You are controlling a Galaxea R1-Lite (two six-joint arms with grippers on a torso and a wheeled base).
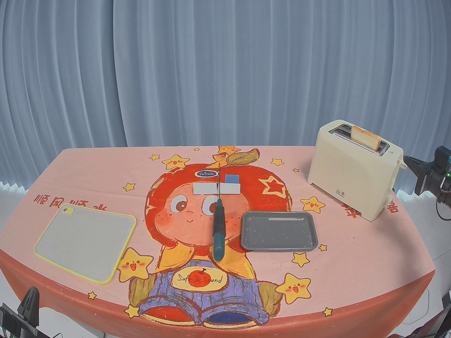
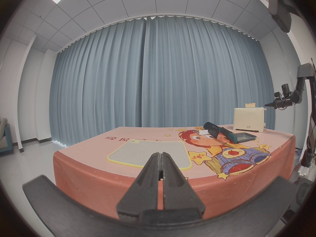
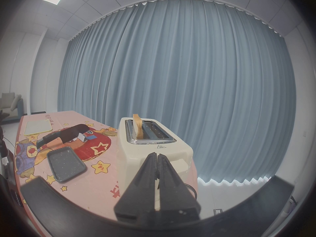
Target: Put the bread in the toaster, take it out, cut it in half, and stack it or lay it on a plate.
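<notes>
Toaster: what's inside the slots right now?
One bread slice stands in one slot of the toaster, top edge poking out. Its lower part is hidden inside. The other slot looks empty, though its bottom isn't visible.

Open air above the toaster [image 1: 354,170], so the bread [image 1: 365,138] standing out of its top is reachable straight down, and the right gripper [image 1: 418,167] sits just off the toaster's end, beyond the table [image 1: 366,268] edge. In the middle the knife [image 1: 219,221] lies lengthwise, blade propped on a small white holder [image 1: 205,188], leaving a narrow lane beside the plate [image 1: 279,246]. There's wide bare cloth between knife and cutting board [image 1: 84,241], and more between plate and toaster.
</notes>
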